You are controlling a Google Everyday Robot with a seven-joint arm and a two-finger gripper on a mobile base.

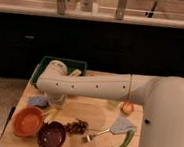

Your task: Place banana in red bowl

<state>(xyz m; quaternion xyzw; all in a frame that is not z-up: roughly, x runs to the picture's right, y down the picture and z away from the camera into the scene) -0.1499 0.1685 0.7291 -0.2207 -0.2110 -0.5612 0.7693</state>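
The gripper (57, 100) hung low over the left part of a wooden table (88, 113), tucked under the bend of the arm; whether it was open or closed could not be told. Just below it was the banana (50, 115), slim and pale yellow, at a slant; whether the gripper held it could not be told either. The banana's lower end was just beside the rim of the red bowl (28, 121), outside it. The red bowl stood at the front left of the table, with 1 dark purple bowl (51, 135) touching or almost touching it on the right.

A blue sponge (38, 100) lay left of the gripper, behind the red bowl. A cluster of dark grapes (77, 126) sat right of the purple bowl. Farther right were a metal utensil (95, 135), a grey-blue cloth (123, 125) and a curved green pepper (123, 142). A small round orange-red fruit (127, 108) sat behind the cloth. A green tray (62, 63) stood at the back left.

The white arm (91, 88) stretched across the table from the robot body (168, 130) at the right.
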